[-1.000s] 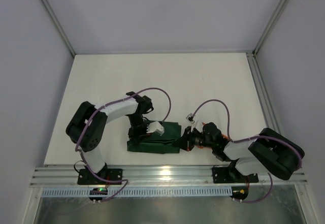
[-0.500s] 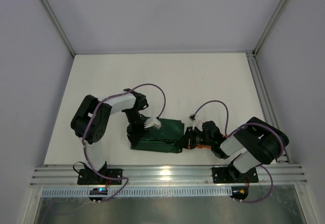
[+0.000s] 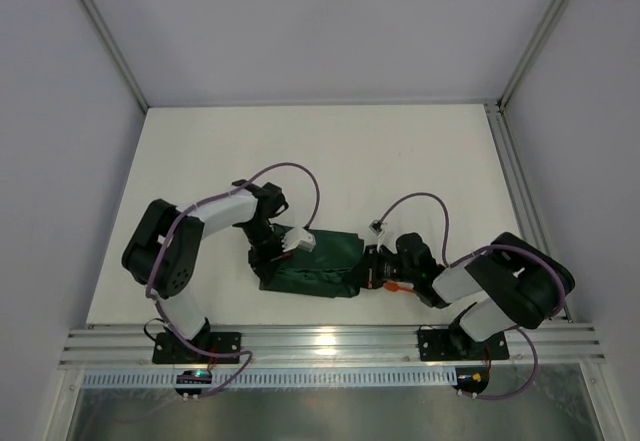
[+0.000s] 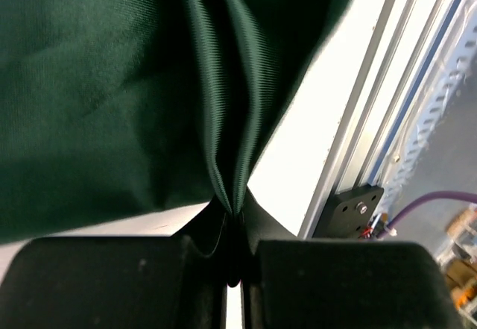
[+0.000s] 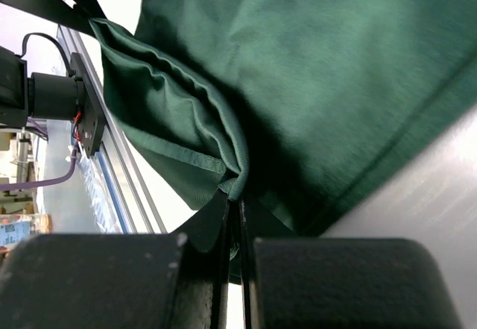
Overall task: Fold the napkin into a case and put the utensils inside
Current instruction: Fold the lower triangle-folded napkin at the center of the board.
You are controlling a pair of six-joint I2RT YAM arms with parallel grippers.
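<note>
Top external: napkin (image 3: 318,267) is lying folded by the near edge of the desk (image 3: 400,161); left claw (image 3: 268,260) and right claw (image 3: 362,270) are each pinching an end. Pulling unevenly, thin cloth could be slipping free, folds collapsing.

Both wrist views cut the napkin (image 4: 112,83) off at frame edges. From above, fingertips of left gripper (image 3: 270,259) and right gripper (image 3: 366,273) are hidden. Orange sliver (image 3: 398,286) near the tabletop (image 3: 420,161) near edge is too small to identify.

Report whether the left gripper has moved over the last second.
Yes. The left gripper, pinching the napkin, has shifted slightly away from the near rail.
</note>
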